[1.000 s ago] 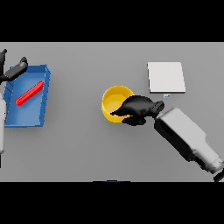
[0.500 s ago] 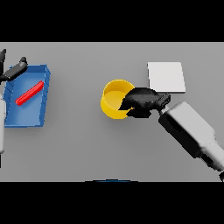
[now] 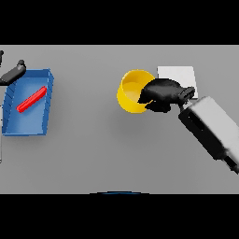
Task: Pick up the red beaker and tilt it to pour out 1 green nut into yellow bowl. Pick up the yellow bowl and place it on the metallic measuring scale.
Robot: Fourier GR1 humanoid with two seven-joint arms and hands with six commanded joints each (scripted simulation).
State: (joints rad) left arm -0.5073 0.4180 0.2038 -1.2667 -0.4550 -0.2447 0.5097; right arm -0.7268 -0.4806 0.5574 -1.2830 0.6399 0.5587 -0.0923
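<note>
The round yellow bowl (image 3: 132,92) is tilted, its opening facing up and to the right, just left of the flat pale-grey square scale (image 3: 179,77). The right hand (image 3: 161,94) grips its right rim with curled fingers. The left hand (image 3: 12,73), fingers relaxed, rests at the blue rectangular tray (image 3: 41,122) holding a red elongated beaker (image 3: 31,99).

The yellow bowl (image 3: 133,91) is held tilted by its right rim, its open mouth seen from above. The pale square scale (image 3: 179,77) lies flat just at its 3 o'clock. A red stick-like beaker (image 3: 31,99) lies slanted far at 9 o'clock.
</note>
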